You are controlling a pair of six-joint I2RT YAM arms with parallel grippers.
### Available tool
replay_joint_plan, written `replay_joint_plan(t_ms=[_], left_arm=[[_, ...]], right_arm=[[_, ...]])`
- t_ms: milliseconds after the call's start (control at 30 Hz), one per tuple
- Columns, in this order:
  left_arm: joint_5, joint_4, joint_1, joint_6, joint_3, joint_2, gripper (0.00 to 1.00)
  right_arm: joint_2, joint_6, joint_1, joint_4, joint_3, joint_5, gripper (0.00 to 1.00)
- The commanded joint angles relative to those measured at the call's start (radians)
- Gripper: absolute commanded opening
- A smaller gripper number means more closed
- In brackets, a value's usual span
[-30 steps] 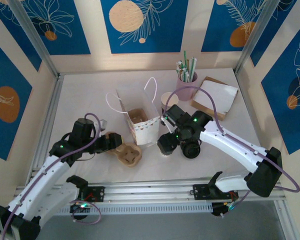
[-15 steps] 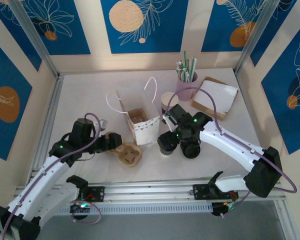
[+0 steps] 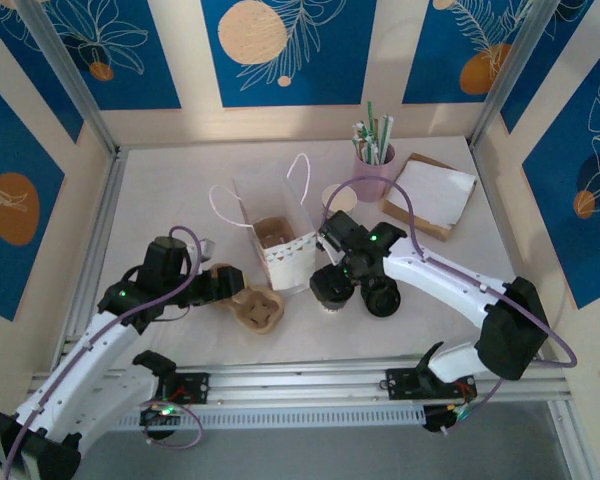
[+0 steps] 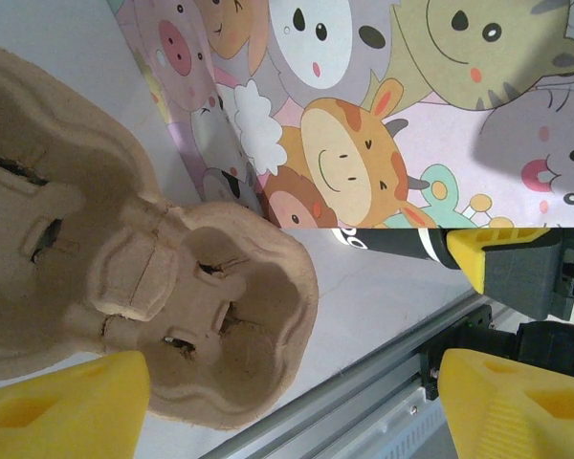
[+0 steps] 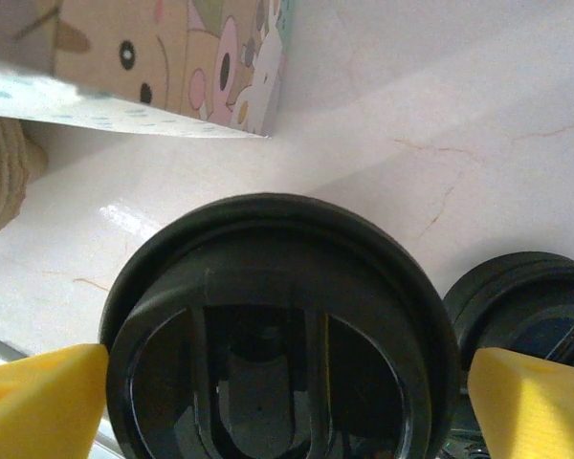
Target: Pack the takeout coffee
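Find the takeout coffee [image 3: 330, 288] upright on the surface [image 3: 180, 190], just right of the paper bag [image 3: 283, 258]. See the right hand [image 5: 287, 402] round its black lid; cannot tell whether clamped. See the left hand [image 4: 287, 411] spread apart by the cup tray [image 4: 124, 277]. Watch out: might knock the bag over or spill the coffee by lifting too low.

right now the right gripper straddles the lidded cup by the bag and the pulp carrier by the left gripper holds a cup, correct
One thing is off: the pulp carrier by the left gripper is empty, its wells bare in the left wrist view. The right gripper does straddle the lidded cup by the bag.
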Motion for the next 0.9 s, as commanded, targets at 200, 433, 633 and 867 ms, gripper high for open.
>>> replay_joint_plan(t_ms=[200,433,633,867], left_arm=[[0.011,-0.016,-0.009,0.026,0.010,-0.013,0.79],[0.009,-0.021,-0.009,0.025,0.015,-0.014,0.79],[0.062,-0.012,-0.014,0.043,0.028,-0.012,0.80],[0.044,-0.042,-0.035,0.064,0.046,-0.013,0.80]], right_arm=[[-0.016,0.058,0.020,-0.048,0.019,0.065,0.84],[-0.033,0.175,0.034,-0.106,0.023,0.112,0.76],[-0.026,0.286,0.061,-0.135,0.022,0.140,0.77],[-0.001,0.326,0.082,-0.144,0.029,0.149,0.79]])
